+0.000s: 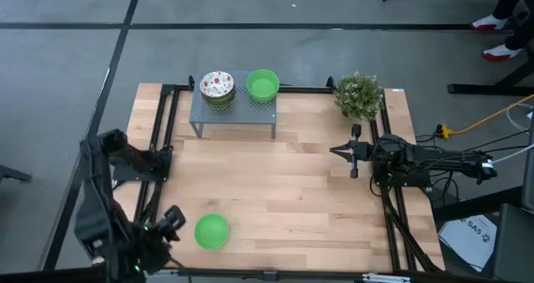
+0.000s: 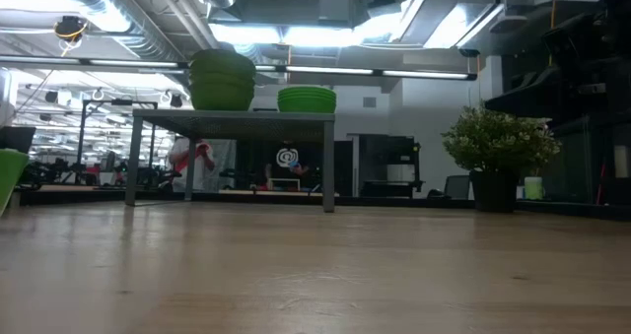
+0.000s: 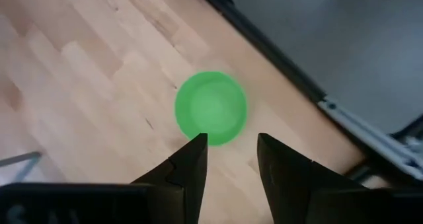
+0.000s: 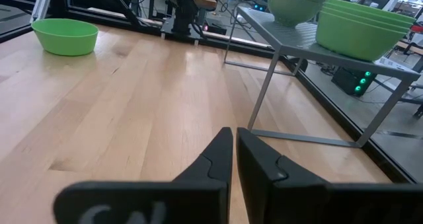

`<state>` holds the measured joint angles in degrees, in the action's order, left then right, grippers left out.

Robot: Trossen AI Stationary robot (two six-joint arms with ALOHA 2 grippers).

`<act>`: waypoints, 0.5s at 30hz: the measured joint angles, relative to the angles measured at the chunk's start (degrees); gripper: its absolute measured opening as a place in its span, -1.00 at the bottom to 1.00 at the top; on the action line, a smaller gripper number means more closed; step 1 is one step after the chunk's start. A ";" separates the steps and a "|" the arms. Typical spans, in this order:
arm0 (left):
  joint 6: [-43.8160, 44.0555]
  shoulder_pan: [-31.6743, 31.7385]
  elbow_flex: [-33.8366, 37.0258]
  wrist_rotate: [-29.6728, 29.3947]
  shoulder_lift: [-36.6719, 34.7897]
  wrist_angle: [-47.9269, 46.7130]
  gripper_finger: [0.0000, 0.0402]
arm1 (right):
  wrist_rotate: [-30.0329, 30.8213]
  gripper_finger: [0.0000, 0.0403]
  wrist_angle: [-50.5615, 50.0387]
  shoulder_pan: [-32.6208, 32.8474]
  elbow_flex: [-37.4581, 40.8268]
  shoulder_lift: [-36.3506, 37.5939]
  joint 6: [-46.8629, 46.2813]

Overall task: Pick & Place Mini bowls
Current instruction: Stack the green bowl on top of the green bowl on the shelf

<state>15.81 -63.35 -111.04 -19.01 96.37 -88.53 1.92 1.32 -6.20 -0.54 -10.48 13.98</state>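
Note:
One plain green mini bowl (image 1: 211,231) sits rim up on the wooden table near its near-left corner; it also shows in the left wrist view (image 3: 211,108) and in the right wrist view (image 4: 65,36). My left gripper (image 1: 174,219) (image 3: 231,148) hovers open just left of it, touching nothing. On the grey wire shelf (image 1: 234,108) at the far edge stand a stack of bowls topped by a speckled white one (image 1: 217,86) and a stack of green bowls (image 1: 263,85). My right gripper (image 1: 355,152) (image 4: 234,145) waits shut at the table's right side.
A bushy potted plant (image 1: 359,95) stands at the far right corner. Black frame rails (image 1: 155,154) run along the table's left and right sides. Cables (image 1: 492,120) lie off the table to the right. Bare wood (image 1: 275,191) spreads between the shelf and the near edge.

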 joint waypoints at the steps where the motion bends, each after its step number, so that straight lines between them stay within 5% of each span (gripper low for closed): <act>1: -0.47 0.00 0.01 -0.77 1.08 0.02 -0.37 | 0.00 -0.88 -0.02 0.00 0.00 0.00 0.00; 15: -3.33 2.97 0.18 0.11 11.57 9.76 -0.37 | 0.01 -0.88 -0.02 0.00 0.00 0.02 0.00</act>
<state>12.48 -60.38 -110.86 -18.91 107.94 -78.77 1.93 1.30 -6.20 -0.54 -10.46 13.98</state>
